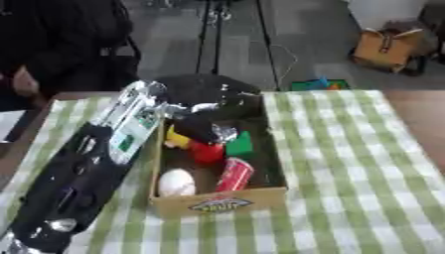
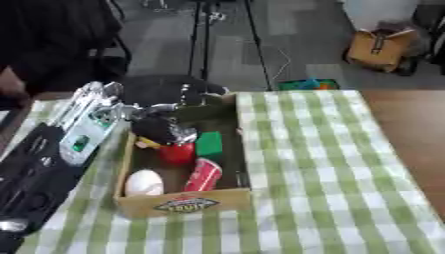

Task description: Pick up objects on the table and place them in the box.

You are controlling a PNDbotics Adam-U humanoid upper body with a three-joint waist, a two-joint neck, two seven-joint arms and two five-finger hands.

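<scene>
1. Nearest the camera, the robot's black left arm (image 1: pixel 74 191) runs up the left edge of the green-and-white checked tablecloth (image 1: pixel 347 163), past its silver-and-white forearm section with a green label, toward the open brown cardboard box (image 1: pixel 222 201).
2. Its left hand (image 1: pixel 204 126) is down inside the far half of the box, dark and glinting. Whether its fingers are curled on something or spread I cannot tell; it seems to be setting an object in or just letting go.
3. Already lying in the box: a white egg-shaped object (image 1: pixel 177 182) at the near left, a red cylindrical can (image 1: pixel 235 174) leaning beside it, a red round thing (image 1: pixel 207 151), a green block (image 1: pixel 241 145) and a yellow piece (image 1: pixel 177 139) just by the hand.
4. No loose objects show on the cloth to the right of the box, so the task looks close to finished.
5. No right hand appears in either view.
</scene>
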